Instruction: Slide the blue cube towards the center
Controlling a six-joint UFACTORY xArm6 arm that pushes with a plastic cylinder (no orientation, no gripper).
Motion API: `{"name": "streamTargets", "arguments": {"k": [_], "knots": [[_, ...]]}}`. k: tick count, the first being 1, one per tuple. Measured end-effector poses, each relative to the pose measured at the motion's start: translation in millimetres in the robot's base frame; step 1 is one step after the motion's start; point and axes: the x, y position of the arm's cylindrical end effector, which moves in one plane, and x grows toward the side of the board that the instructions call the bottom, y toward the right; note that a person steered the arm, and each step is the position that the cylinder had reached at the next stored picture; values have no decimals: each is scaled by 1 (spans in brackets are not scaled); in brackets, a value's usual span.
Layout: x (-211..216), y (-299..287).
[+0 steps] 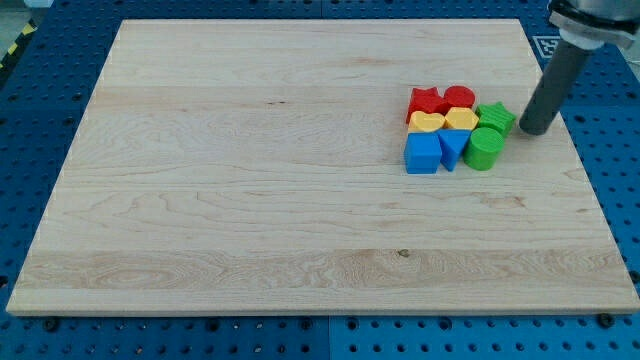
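Note:
The blue cube (421, 154) sits on the wooden board (250, 180) at the view's right, at the bottom left corner of a tight cluster of blocks. A blue triangular block (453, 147) touches its right side. A yellow heart block (427, 122) lies just above it. My tip (531, 131) is at the right of the cluster, just right of the green star block (494, 117), well apart from the blue cube.
The cluster also holds a red star block (426, 101), a red round block (459, 98), a yellow block (461, 120) and a green cylinder (484, 147). Blue perforated table surrounds the board.

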Motion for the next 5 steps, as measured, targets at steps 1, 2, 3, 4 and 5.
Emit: {"name": "streamTargets", "arguments": {"k": [1, 2, 3, 4, 5], "knots": [[32, -4], [38, -36], [38, -62], [39, -86], [51, -109]]}}
